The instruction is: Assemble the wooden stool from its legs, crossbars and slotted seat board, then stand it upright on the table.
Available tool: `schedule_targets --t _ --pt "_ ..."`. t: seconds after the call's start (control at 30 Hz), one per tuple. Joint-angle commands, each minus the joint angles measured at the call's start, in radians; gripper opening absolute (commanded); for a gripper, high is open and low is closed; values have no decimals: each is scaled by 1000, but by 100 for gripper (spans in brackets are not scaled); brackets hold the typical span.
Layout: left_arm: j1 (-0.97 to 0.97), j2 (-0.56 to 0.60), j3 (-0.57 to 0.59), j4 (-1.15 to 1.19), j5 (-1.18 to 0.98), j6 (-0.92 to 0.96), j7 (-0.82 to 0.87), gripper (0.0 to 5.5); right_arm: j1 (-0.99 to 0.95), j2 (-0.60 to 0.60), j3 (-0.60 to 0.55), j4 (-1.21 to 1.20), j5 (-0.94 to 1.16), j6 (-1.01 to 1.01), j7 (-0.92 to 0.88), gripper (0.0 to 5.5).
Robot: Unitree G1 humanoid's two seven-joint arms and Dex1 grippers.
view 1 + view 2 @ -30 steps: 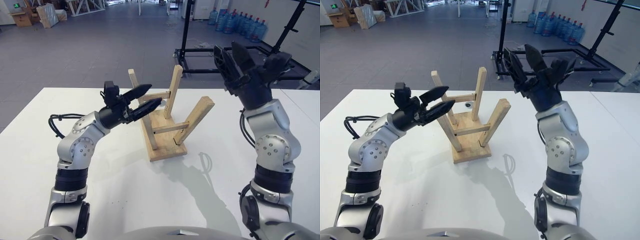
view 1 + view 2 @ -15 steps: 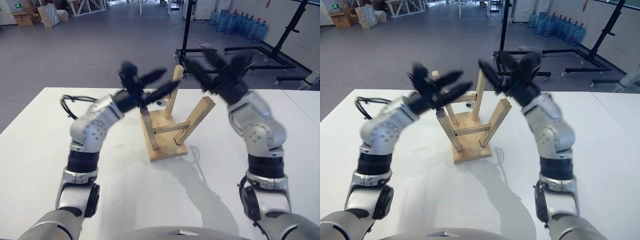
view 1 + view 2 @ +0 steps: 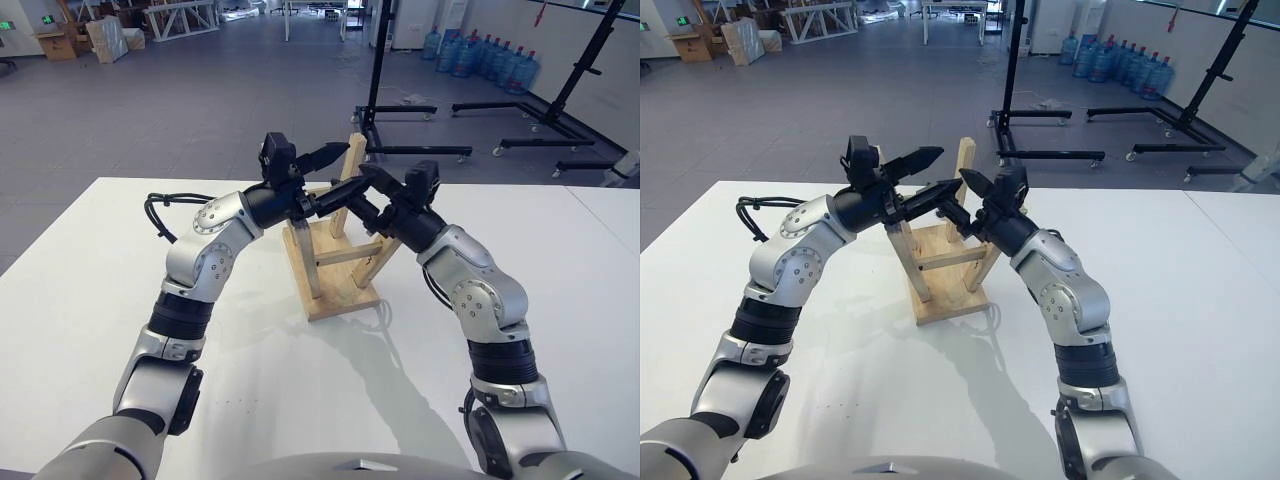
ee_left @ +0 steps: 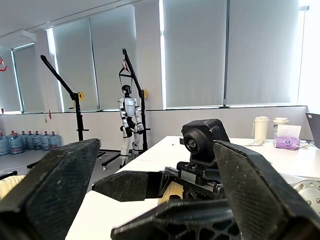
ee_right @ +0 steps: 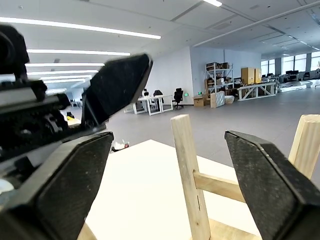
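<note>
Both the left fingers (image 3: 328, 155) and right fingers (image 3: 375, 182) gape wide by the pale, legs-up stool (image 3: 340, 295).

Head views: my left end effector (image 3: 343, 170) and right end effector (image 3: 353, 188) cross in front of the upturned stool (image 3: 338, 290). They cover parts of its legs (image 3: 303, 262) and crossbars (image 3: 345, 253), so I cannot tell whether any finger touches the wood. Left wrist view: a sliver of the stool's wood shows behind the right end effector, and more at the left frame edge. Right wrist view: one of the legs runs off the frame edge, and the seat board (image 5: 225, 232) is cut off too.
</note>
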Motion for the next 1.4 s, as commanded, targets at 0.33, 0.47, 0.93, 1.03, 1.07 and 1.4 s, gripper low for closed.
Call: schedule_targets --t 0.33,0.47,0.93,1.03,1.07,1.4 --pt "1 9 121 -107 -44 149 87 410 -138 -54 -233 -9 100 -53 -68 410" --pt "-21 7 131 -120 -31 149 96 410 -34 -119 -63 67 -27 32 -1 410" --pt "-15 39 180 -95 35 114 80 410 -66 -64 -185 -41 93 7 -74 410" --pt "-32 61 238 -87 35 96 91 410 -126 -114 -249 73 45 -46 -81 410" --pt "-30 69 256 -96 30 92 94 410 -139 -132 -242 139 -5 -79 -71 410" --pt "86 135 329 -155 32 109 103 410 32 -97 32 222 -274 -281 112 410"
